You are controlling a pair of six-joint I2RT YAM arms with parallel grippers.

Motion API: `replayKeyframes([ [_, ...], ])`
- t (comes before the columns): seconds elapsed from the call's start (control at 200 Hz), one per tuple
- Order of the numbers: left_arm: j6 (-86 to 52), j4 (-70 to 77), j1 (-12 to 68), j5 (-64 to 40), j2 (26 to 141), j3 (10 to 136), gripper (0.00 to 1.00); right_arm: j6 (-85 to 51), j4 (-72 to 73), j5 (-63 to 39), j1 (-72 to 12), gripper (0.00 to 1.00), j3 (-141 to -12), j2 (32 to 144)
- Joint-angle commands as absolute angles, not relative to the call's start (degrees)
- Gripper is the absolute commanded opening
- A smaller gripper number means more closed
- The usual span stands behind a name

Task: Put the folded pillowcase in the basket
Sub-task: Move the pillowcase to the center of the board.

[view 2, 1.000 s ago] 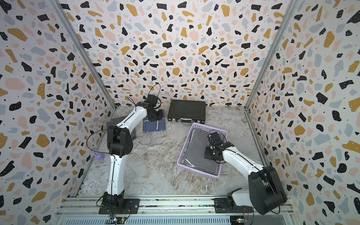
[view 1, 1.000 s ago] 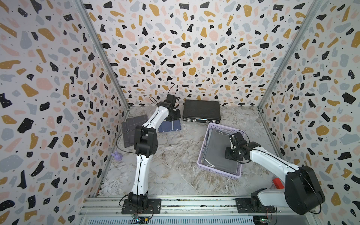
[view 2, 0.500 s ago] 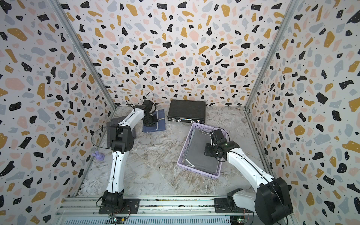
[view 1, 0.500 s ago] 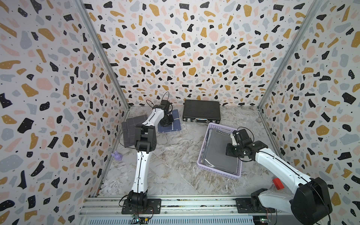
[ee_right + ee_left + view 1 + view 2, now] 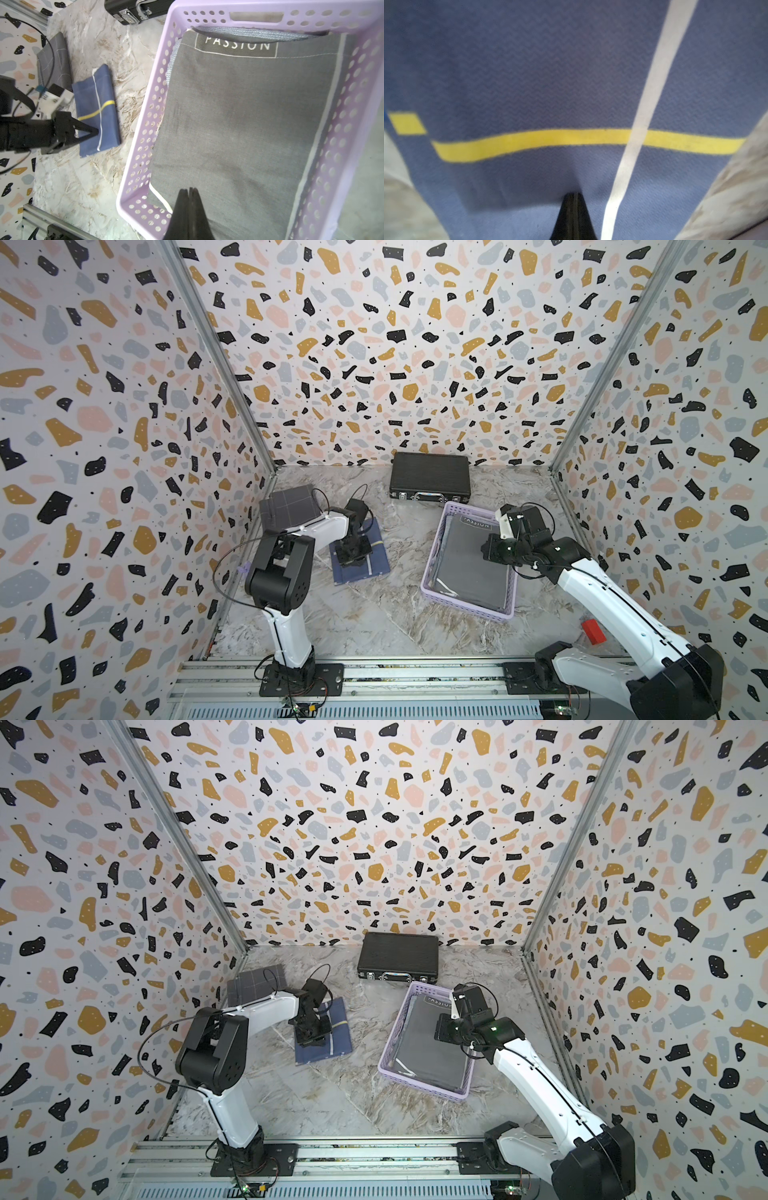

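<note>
A folded blue pillowcase [image 5: 376,562] [image 5: 340,1036] with a yellow and a white stripe lies on the marble table, left of the basket. My left gripper [image 5: 351,558] [image 5: 309,1038] [image 5: 574,194] is shut, its tips pressed down on the blue pillowcase [image 5: 550,83]. The lavender basket [image 5: 432,568] [image 5: 388,1052] [image 5: 141,133] holds a folded grey cloth [image 5: 239,124] with a "PASSION" label. My right gripper [image 5: 489,549] [image 5: 441,1029] [image 5: 188,190] is shut and holds nothing, hanging above that grey cloth. The right wrist view also shows the blue pillowcase [image 5: 104,93] under the left gripper [image 5: 96,132].
A black hard case [image 5: 430,481] stands at the back wall behind the basket. A folded grey checked cloth [image 5: 289,506] lies flat near the left wall. A small red object [image 5: 593,631] sits at the front right, beside the right arm. Patterned walls close three sides.
The left arm has drawn back from the far wall toward the front. The blue pillowcase now lies nearer the front, with the left gripper on it. The right gripper has risen.
</note>
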State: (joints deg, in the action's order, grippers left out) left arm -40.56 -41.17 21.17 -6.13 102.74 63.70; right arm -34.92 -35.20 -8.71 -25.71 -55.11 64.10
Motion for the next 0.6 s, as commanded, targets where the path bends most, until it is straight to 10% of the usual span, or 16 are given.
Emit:
replayKeyframes([
  [0.0,-46.8,-38.4,25.6,-3.0,96.8,58.0,0.05,-35.9,-36.3,-9.2,-29.2,0.00,-58.2,64.6],
  [0.22,-48.3,-40.3,26.4,-0.4,85.5,53.9,0.19,-33.6,-37.0,-7.8,-39.3,0.02,-63.7,72.2],
  [0.596,-34.8,-44.2,2.6,-5.6,84.0,61.4,0.54,-26.5,-36.6,-10.3,-51.9,0.49,-81.7,98.8],
])
